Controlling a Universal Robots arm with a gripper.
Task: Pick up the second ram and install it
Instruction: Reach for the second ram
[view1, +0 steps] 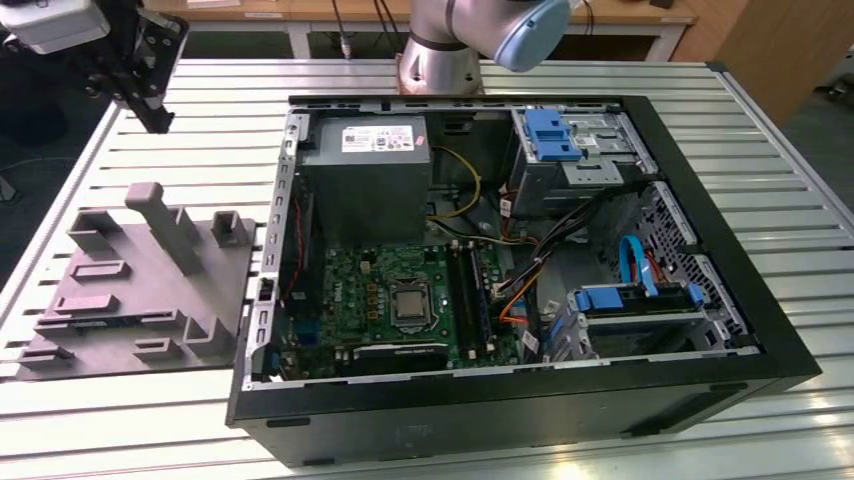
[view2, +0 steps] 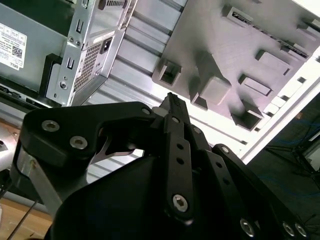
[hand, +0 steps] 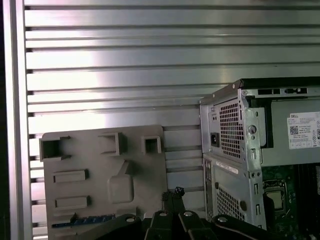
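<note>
While gripper (view1: 160, 124) hangs over slatted table (view1: 214, 130) near grey holder plate (view1: 147, 290), fingers seem pressed together, nothing between. In first wrist view, second ram (hand: 82, 220) shows as thin blue strip in slot near plate's edge, apart from gripper. Open computer case (view1: 534, 420) just beside plate, at exterior view's right.

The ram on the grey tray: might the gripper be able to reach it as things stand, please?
Probably yes. The ram lies uncovered on the tray, and the gripper hangs above the table beside it, with nothing seen between them.
</note>
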